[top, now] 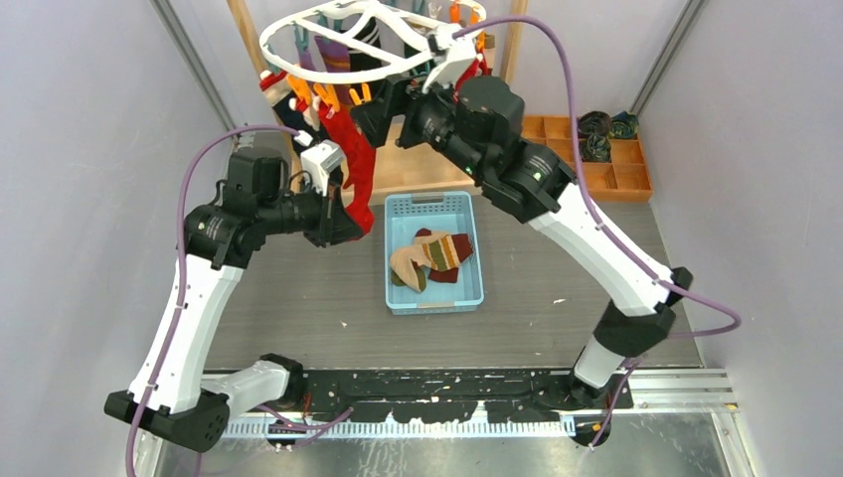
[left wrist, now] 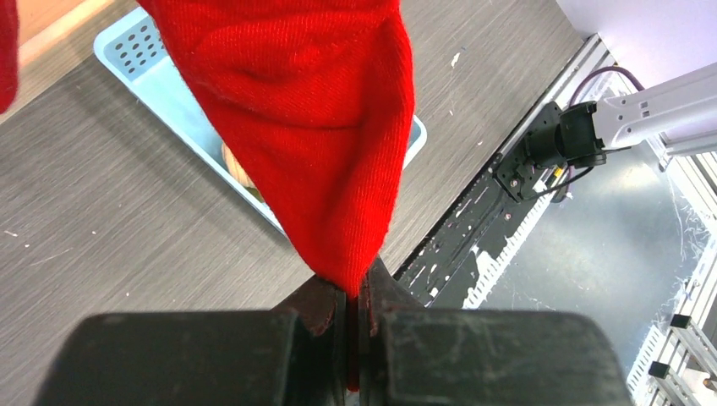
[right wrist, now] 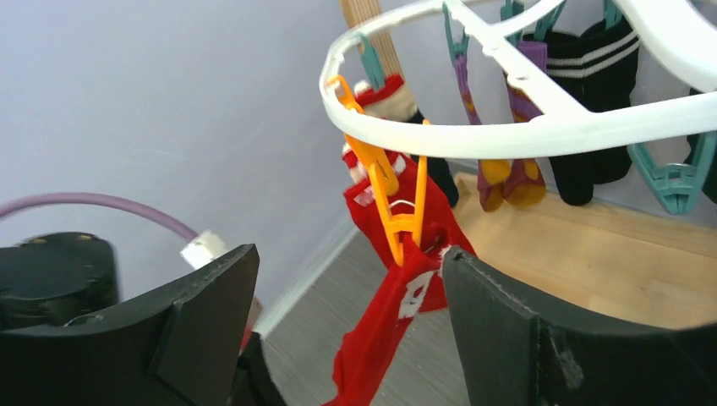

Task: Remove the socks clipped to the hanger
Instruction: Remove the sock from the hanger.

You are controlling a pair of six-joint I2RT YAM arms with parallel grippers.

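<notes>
Left gripper [left wrist: 355, 296] is clamping shut on the toe of a red sock [left wrist: 321, 127] hanging from the hanger [right wrist: 541, 127] by an orange clip [right wrist: 393, 203]. Right gripper [right wrist: 351, 296] is gaping empty beside that clip. A few socks [top: 432, 256] are lying in the basket [top: 427, 199] below the hanger; several more are hanging clipped.

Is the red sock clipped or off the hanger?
Clipped: an orange clip on the hanger pinches the red sock; the left gripper holds its lower end.
</notes>
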